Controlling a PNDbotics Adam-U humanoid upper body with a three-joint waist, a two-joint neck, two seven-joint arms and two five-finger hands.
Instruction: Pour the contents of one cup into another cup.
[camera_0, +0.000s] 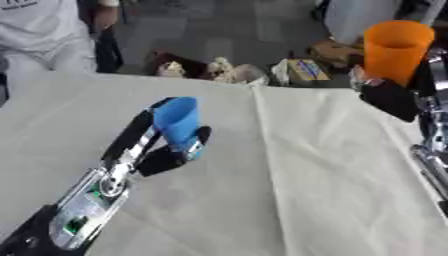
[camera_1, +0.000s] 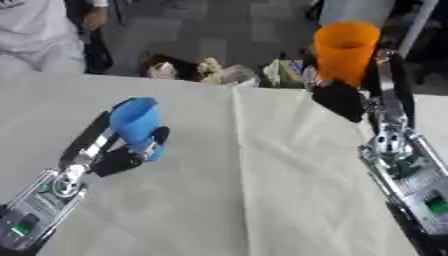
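Here, what we see, line by line:

Left hand: we see the left hand (camera_0: 162, 150) over the middle-left of the counter, its fingers and thumb curled round the blue cup (camera_0: 179, 122).
Blue cup: it is held above the counter, a little tilted, its mouth up and toward the far side; we cannot see inside it.
Right hand: the right hand (camera_1: 350, 97) is up at the far right, its fingers closed round the orange cup (camera_1: 346, 50).
Orange cup: it stands upright in the hand, lifted clear of the counter, mouth up; we can see a little of its inside.
Cups: they are well apart, the blue one left and nearer, the orange one right and farther.
Counter: the counter (camera_0: 289, 190) has a pale cloth with some folds.
Far edge: behind the counter we see a heap of small things (camera_0: 219, 70) that we cannot make out.
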